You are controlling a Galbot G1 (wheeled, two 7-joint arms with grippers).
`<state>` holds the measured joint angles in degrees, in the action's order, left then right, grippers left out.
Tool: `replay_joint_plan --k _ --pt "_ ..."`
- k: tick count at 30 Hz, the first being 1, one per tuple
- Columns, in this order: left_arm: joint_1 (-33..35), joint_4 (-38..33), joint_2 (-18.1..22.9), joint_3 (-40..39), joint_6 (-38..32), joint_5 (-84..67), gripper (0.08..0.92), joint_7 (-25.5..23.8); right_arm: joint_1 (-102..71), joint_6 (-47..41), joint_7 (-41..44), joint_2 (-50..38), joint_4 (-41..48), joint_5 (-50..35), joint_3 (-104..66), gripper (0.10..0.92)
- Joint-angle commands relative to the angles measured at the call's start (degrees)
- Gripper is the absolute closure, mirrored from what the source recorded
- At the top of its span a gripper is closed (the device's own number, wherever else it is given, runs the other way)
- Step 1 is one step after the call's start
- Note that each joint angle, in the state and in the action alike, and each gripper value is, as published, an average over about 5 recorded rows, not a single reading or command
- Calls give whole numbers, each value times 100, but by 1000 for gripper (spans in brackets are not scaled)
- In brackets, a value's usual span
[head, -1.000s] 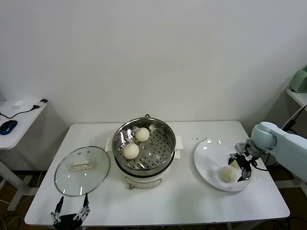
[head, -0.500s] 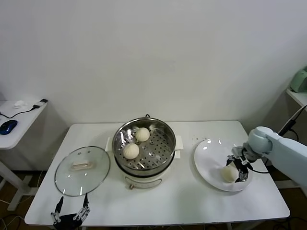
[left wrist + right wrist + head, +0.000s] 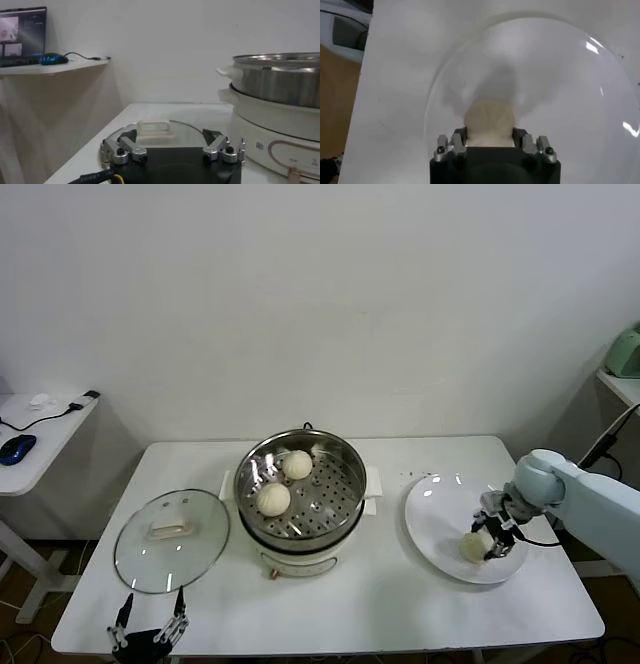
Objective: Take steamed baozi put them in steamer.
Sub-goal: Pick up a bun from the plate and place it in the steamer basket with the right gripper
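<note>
Head view shows the right gripper (image 3: 493, 536) down on the white plate (image 3: 432, 519) at the right end of the table (image 3: 400, 604), its fingers set either side of one steamed baozi (image 3: 474, 546). From the right wrist view the bun (image 3: 489, 121) sits snug between the two black fingers, which look closed to its width; I judge it gripped, though whether it has left the plate cannot be told. Two more baozi (image 3: 272, 498) already lie on the perforated tray of the steamer (image 3: 300, 494), left of the plate near the table's middle; a fourth bun is not visible.

To do this step well, the squeeze should be light: the dough looks soft, smooth and domed, so hard pressure would likely dent it. Lifting straight up before travelling left should clear the plate's shallow rim and then the steamer's tall, shiny steel wall. The open right half of the tray looks like the best spot, apart from the two buns there.

The left gripper (image 3: 148, 631) hangs parked at the near left edge, fingers spread and holding nothing, just near of the round glass lid (image 3: 171, 539).
</note>
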<state>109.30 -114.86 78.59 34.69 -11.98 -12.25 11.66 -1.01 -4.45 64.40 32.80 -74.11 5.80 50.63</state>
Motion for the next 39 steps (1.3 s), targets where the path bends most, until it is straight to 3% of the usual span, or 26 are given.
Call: replay_joint_plan --k 1,11,17,25,39 --pt "-4 -13 -16 -3 8 -10 177 -3 1846 -6 23 14 -495 -732 1007 423" --pt "-41 -16 -32 -52 14 -7 177 -4 4780 1246 -1 1652 -1079 -1810 2205 423" --pt "-22 -14 -18 -84 9 5 177 -4 4890 2283 55 2617 -1470 -1215 2105 423" --pt "5 -73 -7 -104 17 -5 177 -5 4061 2936 354 3285 -1819 -156 2178 423" --pt "59 -126 42 -65 -68 -6 177 9 2864 3460 451 3820 -1068 1125 1929 421"
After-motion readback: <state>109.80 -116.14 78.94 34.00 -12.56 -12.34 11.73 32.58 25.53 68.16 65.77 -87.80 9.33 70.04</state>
